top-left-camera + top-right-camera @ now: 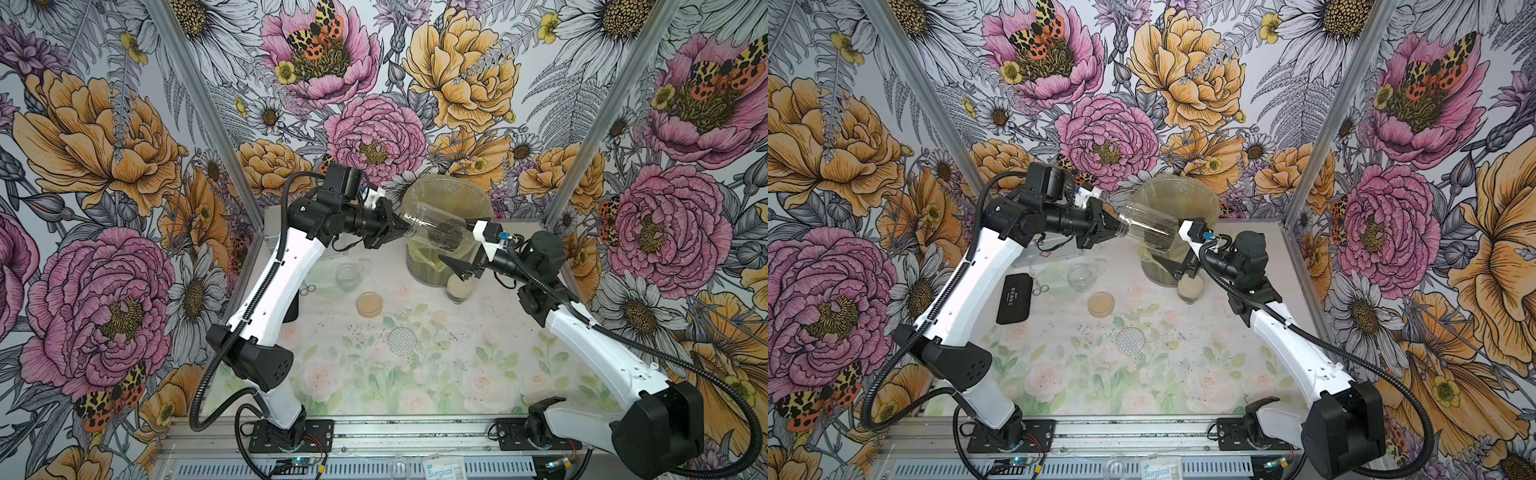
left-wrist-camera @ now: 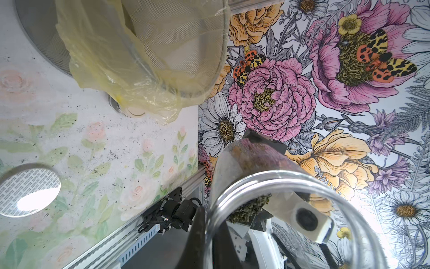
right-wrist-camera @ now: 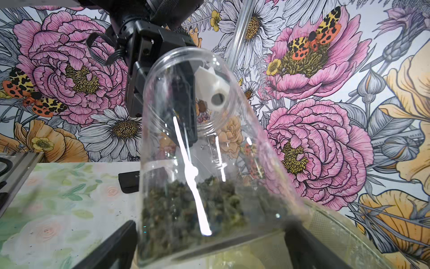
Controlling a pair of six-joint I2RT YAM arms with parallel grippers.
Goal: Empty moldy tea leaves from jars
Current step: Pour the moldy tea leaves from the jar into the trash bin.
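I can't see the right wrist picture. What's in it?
A clear jar hangs tilted by a bin, its tea leaves piled at the near end. The left hand grips its far rim; the right hand is open.

Tipped jar (image 1: pixel 432 232) at bin (image 1: pixel 484 203) rim; lidded jar (image 1: pixel 460 289) before bin; open jar (image 1: pixel 348 276) left.
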